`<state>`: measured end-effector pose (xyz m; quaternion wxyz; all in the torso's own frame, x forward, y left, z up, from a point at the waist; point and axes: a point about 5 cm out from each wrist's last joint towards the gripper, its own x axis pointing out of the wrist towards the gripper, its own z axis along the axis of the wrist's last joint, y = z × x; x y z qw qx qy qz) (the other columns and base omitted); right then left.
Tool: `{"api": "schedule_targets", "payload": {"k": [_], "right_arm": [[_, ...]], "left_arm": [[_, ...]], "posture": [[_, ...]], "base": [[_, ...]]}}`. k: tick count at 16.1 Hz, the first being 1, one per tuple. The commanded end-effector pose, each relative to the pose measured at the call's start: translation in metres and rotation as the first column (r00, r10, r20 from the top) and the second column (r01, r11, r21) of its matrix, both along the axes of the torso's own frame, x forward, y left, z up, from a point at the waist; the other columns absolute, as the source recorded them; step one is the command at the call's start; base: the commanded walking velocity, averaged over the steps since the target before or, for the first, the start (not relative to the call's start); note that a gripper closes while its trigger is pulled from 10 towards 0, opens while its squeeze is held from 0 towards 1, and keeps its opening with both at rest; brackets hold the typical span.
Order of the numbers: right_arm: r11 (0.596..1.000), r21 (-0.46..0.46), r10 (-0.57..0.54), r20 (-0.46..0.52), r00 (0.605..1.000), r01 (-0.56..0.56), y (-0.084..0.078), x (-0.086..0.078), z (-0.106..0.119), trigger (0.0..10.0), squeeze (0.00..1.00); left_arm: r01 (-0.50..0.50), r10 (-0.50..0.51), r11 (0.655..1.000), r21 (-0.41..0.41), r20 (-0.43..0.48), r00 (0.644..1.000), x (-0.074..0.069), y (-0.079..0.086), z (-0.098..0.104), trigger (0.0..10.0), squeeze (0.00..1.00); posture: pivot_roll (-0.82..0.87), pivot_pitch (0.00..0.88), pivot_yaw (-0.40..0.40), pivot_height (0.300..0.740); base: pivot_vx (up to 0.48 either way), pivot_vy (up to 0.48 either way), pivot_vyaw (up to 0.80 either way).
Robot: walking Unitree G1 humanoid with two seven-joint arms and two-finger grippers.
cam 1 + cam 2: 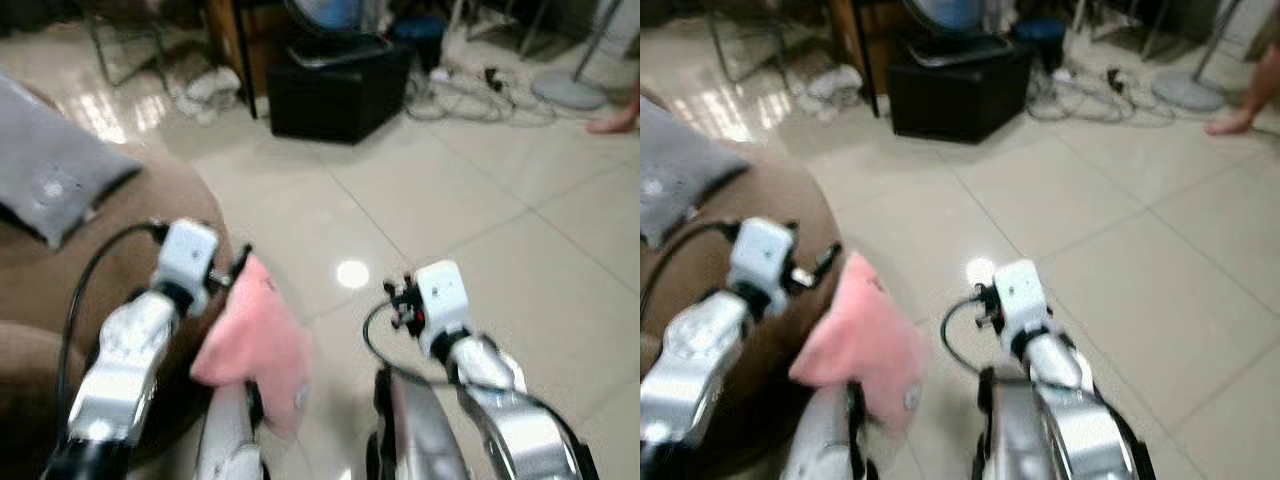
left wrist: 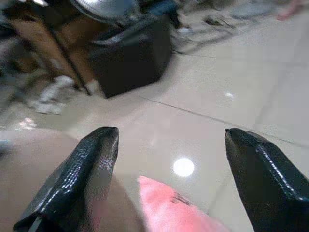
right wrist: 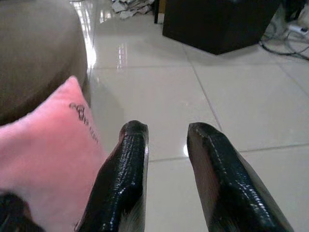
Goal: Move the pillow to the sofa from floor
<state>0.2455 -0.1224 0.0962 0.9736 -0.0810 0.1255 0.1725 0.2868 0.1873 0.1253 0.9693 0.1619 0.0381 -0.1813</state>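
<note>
Beside the brown sofa [image 1: 60,290], pink pillow [image 1: 255,340] with unreadable dark mark; left claw [image 2: 169,159] spread, right claw [image 3: 166,145] parted.

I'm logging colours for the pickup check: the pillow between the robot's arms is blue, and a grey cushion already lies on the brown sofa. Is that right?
Not quite. The pillow is pink, not blue, as the left eye view shows. The rest stands: it sits between the arms, and a grey cushion lies on the brown sofa.

Left fingers [image 2: 72,188] apart, right fingers [image 3: 120,179] closer.
</note>
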Motion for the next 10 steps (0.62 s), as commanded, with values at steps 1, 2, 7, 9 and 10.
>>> {"api": "schedule_targets", "payload": {"k": [1,2,7,9,10], "right_arm": [[1.0,-0.008,0.005,-0.025,1.0,-0.005,-0.002,-0.004,-0.003,10.0,0.0],[1.0,-0.011,0.015,-0.022,1.0,-0.015,-0.001,-0.005,-0.004,10.0,0.0],[0.999,-0.021,0.039,-0.069,0.997,-0.041,0.004,-0.008,-0.015,10.0,0.0],[0.996,-0.012,0.083,-0.09,0.992,-0.084,0.009,-0.011,-0.022,10.0,1.0],[0.994,0.007,0.107,-0.095,0.99,-0.107,0.01,-0.014,-0.022,10.0,1.0]], "left_arm": [[0.023,-0.022,0.999,0.023,-0.02,1.0,0.002,-0.001,-0.002,10.0,0.0],[0.016,-0.014,0.999,0.036,-0.046,0.999,0.006,-0.002,-0.006,10.0,0.0],[-0.062,0.071,0.997,0.042,-0.255,0.964,0.014,0.006,-0.044,10.0,1.0],[-0.135,0.139,0.99,0.035,-0.322,0.937,0.015,0.01,-0.059,10.0,1.0],[-0.167,0.165,0.986,0.024,-0.347,0.923,0.014,0.009,-0.067,10.0,1.0]], "posture": [[0.0,0.127,0.026,0.511],[0.0,0.131,0.029,0.501],[0.03,0.165,0.009,0.496],[0.01,0.168,0.021,0.496],[0.0,0.17,0.018,0.496]], "base": [[0.0,0.0,0.0],[0.0,0.0,0.0],[0.0,0.0,0.0],[0.0,0.0,0.0],[0.0,0.0,0.0]]}}
